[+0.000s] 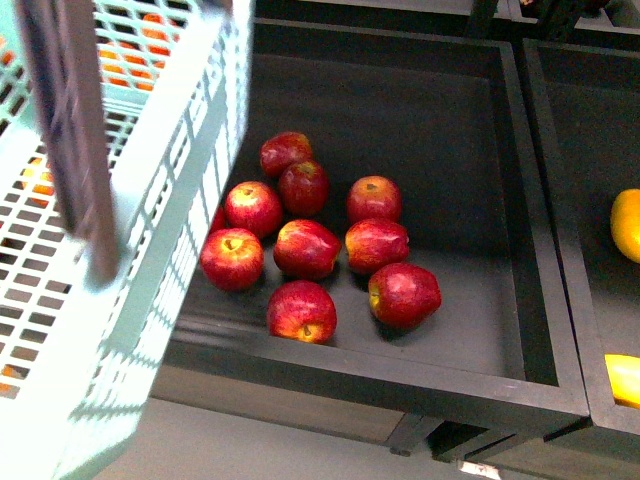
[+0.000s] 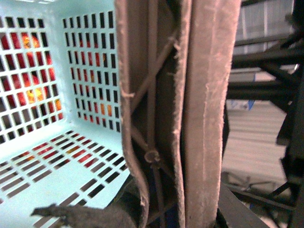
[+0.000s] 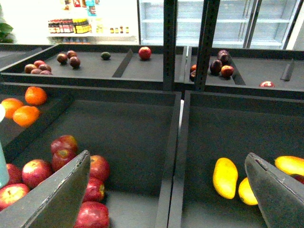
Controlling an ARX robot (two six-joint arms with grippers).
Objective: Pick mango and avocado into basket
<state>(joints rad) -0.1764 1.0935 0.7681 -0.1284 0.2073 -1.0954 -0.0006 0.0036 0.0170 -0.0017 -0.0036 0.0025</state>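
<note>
Closest in, the left fingers (image 2: 114, 214) are clenched on the brown-grey handle (image 2: 204, 118) of the basket (image 1: 150, 240). Only a dark, frayed bit of them shows at the foot of the handle in the left wrist view. The light teal basket fills the left side of the front view, tilted, with the handle (image 1: 75, 140) slanting across its slotted wall. In the left wrist view red and orange fruit glows through the slots, and no fruit lies on the part of its floor that shows. The right fingers (image 3: 57, 194) are spread wide and hold nothing, hanging over the front of two black bins. The left bin (image 1: 420, 120) holds a cluster of red apples (image 1: 305, 248), packed together and touching. Across the divider, in the right bin (image 3: 228, 123), the mango (image 3: 225, 177) lies on the floor between the spread fingers. A second yellow fruit (image 3: 247, 192) sits just beside it and a third (image 3: 290, 165) is near the right finger. In the front view the mangoes (image 1: 627, 225) are cut off by the right edge. Further left, oranges (image 3: 26, 107) sit in a neighbouring bin. On the far shelf the avocado (image 3: 105, 55) lies alone, small and dark green. It sits between a group of dark round fruits (image 3: 69, 58) and a single red apple (image 3: 144, 52), well apart from the basket.
</note>
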